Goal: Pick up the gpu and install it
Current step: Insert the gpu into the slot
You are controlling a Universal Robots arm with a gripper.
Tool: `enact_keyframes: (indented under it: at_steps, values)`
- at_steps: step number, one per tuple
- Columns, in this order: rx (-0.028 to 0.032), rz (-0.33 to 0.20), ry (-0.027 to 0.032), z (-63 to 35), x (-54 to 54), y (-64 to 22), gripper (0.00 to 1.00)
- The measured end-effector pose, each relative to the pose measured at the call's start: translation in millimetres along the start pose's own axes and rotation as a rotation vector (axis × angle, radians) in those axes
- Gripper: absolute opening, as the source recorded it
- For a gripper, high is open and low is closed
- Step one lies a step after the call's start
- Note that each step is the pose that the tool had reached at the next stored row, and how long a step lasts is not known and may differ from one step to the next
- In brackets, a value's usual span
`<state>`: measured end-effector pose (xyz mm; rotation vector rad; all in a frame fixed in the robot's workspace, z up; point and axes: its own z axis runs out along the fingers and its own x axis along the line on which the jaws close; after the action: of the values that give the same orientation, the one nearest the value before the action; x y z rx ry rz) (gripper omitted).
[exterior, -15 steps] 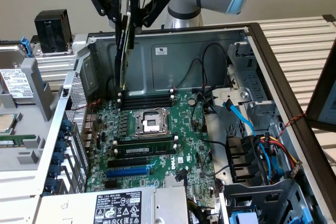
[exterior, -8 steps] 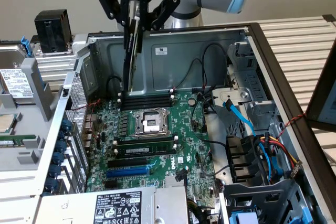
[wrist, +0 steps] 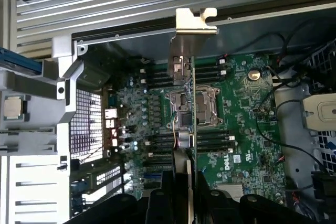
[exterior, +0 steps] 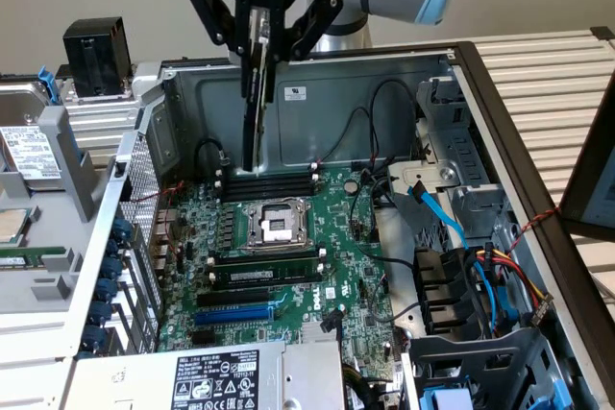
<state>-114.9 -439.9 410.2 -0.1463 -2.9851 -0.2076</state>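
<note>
1. Nearest the camera sits the power supply with its black label, at the near edge of the open computer case.
2. On the exterior view's left, outside the case, a hard drive lies flat. A black cube-shaped box stands farther back.
3. In the middle, my gripper is clenched on the gpu. I grasp it by one end, so it hangs upright and edge-on above the motherboard.
4. From my wrist, the card runs away from me in line with the CPU socket. Its metal bracket is at the end away from my gripper.
5. RAM slots lie on the far side of the socket, and a blue slot lies on the near side. The gpu is not yet seated in any slot.
6. On the exterior view's right, a blue cable curves down past the drive bays, with a bundle of coloured wires beyond it.
</note>
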Motion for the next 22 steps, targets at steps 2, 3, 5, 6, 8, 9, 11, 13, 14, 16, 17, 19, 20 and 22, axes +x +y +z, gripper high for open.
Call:
enact_keyframes:
  at_steps: [2, 3, 5, 6, 8, 9, 11, 13, 14, 16, 17, 19, 20, 22]
  values:
    - [0.0052, -0.036, -0.0001, 0.3, -0.2, 0.0, 0.27]
    - [0.0077, -0.055, -0.0004, 0.6, -0.1, -0.1, 0.27]
    - [0.0123, -0.091, -0.0053, 1.2, -0.1, -0.1, 0.27]
    - [0.0145, -0.108, -0.0097, 1.3, -0.2, -0.2, 0.27]
    - [0.0183, -0.140, -0.0224, 1.4, -0.2, -0.2, 0.27]
    - [0.0197, -0.155, -0.0316, 1.5, -0.2, -0.2, 0.27]
    - [0.0230, -0.185, -0.0502, 1.5, -0.3, -0.1, 0.27]
    - [0.0259, -0.213, -0.0613, 2.0, -0.3, -0.2, 0.27]
    - [0.0276, -0.230, -0.0633, 2.2, -0.4, -0.2, 0.27]
    - [0.0313, -0.266, -0.0612, 3.0, -0.5, -0.4, 0.27]
    - [0.0332, -0.284, -0.0594, 3.4, -0.5, -0.5, 0.27]
    - [0.0371, -0.320, -0.0555, 4.2, -0.6, -0.5, 0.27]
    - [0.0389, -0.337, -0.0538, 4.6, -0.7, -0.6, 0.27]
    - [0.0429, -0.374, -0.0510, 5.5, -0.9, -0.7, 0.27]
